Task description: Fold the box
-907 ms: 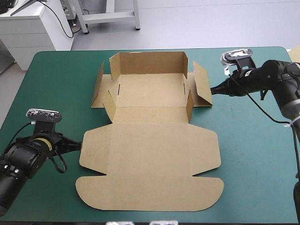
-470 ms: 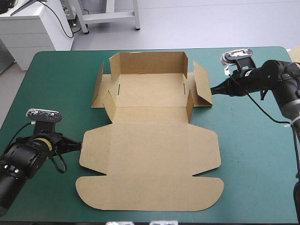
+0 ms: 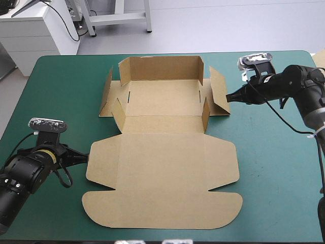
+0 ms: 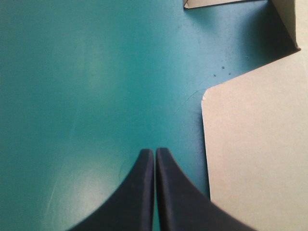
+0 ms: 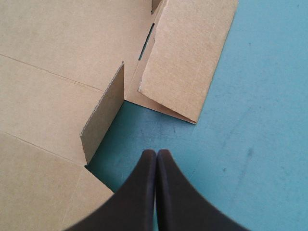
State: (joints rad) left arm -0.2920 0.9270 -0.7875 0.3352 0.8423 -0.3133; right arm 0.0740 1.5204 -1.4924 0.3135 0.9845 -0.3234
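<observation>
Table [image 3: 274,168]: teal-green; the box lay mid-table.
Box [image 3: 162,99]: back wall raised, lid [image 3: 162,168] flat nearside.
Right gripper [image 3: 229,96]: fingers pressed together at right flap [image 3: 219,91], probably to nudge it upright.
Left gripper [image 3: 85,158]: likewise together, empty, beside lid's edge.

This looks like a lab. The teal-green-covered desk [image 3: 66,91] stands on bare grey floor [image 3: 228,25], with a white cabinet [image 3: 30,35] and grey metal frame [image 3: 119,18] beyond.

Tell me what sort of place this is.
Probably a robot test bench: one table with a teal-green cover, a single part-folded brown box on it, the left gripper and right gripper at its sides.
</observation>
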